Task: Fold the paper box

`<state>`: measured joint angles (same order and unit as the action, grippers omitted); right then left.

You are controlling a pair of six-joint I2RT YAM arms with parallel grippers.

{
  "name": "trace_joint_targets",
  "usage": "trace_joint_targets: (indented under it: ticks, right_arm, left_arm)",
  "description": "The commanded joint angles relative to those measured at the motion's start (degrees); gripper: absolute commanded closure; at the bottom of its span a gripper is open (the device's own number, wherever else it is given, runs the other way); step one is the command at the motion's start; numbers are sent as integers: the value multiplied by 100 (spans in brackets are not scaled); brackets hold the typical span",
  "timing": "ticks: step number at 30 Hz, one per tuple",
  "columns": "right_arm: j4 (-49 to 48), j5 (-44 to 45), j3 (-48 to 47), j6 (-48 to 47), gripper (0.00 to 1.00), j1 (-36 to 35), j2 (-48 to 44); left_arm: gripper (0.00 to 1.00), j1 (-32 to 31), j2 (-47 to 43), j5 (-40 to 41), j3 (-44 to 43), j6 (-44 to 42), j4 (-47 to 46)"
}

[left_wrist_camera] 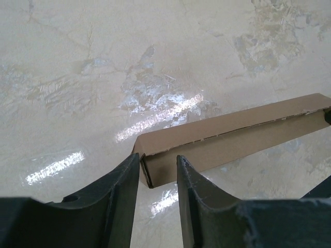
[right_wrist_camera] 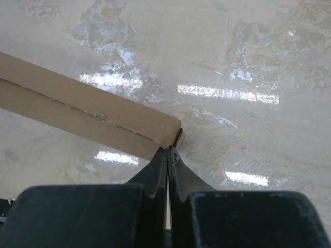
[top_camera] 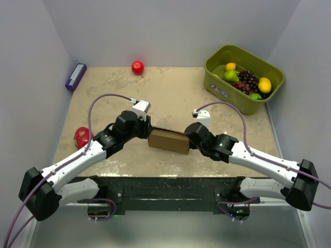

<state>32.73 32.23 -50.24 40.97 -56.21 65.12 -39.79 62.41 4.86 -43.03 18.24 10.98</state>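
I'm treating the paper box (top_camera: 168,140), held up above the table near-left of the green bin (top_camera: 235,101), as light, crease-prone card, taking it by its ends, left gripper (left_wrist_camera: 158,160) narrowly parted there, right gripper (right_wrist_camera: 168,151) pressed together, possibly pinching a flap.

A green bin (top_camera: 235,101) of mixed fruit sits far right on the beige table (top_camera: 170,95); a red apple (top_camera: 137,67) far centre, a purple box (top_camera: 75,76) far left, a red fruit (top_camera: 81,137) near left.

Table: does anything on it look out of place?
An apple at the back and a red fruit at the left edge lie loose; the other fruit sits in the bin.
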Motion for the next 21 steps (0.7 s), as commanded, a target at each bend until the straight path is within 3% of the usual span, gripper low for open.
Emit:
trace_joint_targets:
  ticks: [1,13,21]
  right_arm:
    - [225,-76,32,122,100,-31,62]
    - [199,-85,-4,95,100,-31,123]
    - [181,-94,-12,78,100,-31,159]
  left_arm:
    - [62,-20,-19,164,-232,-163,61]
    - [61,-20,236,261,-259,-233,176]
    - [76,-29,245,199,-285,-268,71]
